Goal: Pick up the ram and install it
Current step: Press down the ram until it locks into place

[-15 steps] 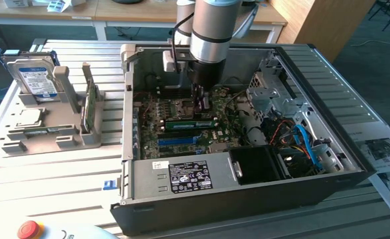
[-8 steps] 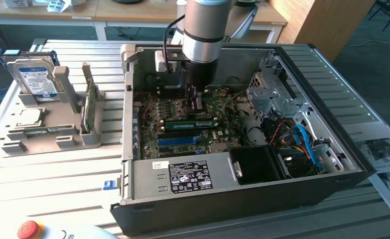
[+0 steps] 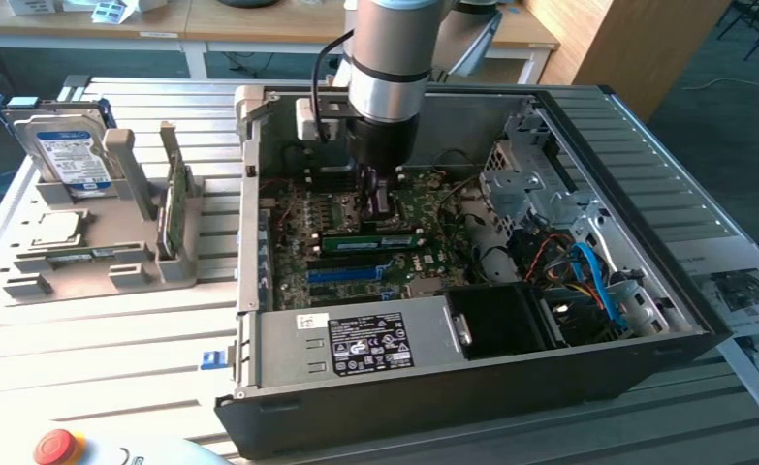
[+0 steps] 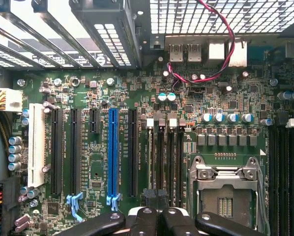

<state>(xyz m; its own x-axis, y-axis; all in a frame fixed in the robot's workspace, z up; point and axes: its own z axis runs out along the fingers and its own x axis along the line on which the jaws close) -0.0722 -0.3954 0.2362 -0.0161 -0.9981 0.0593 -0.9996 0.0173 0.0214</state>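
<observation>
1. The gripper [image 3: 376, 213] hangs low inside the computer case [image 3: 483, 397], over the motherboard [image 4: 88, 196]. Its jaws are drawn tight together in the wrist view [image 4: 155, 217].
2. The ram [image 3: 368, 242] lies along the memory slots [image 4: 165, 162], to one side of the fingertips. It is not pinched, but I cannot tell whether it is loose or partly seated.
3. If the stick sits off-line from its slot, downward force could bend it or chip the connector.
4. If one end seats before the other, the stick could tilt and spring out.
5. The empty processor socket [image 4: 225, 189] lies just beside the slots. A sideways slip could put a fingertip or the stick's corner into it.
6. The red-and-black wire [image 4: 224, 49] loops at the far end of the board and could snag the wrist.
</observation>
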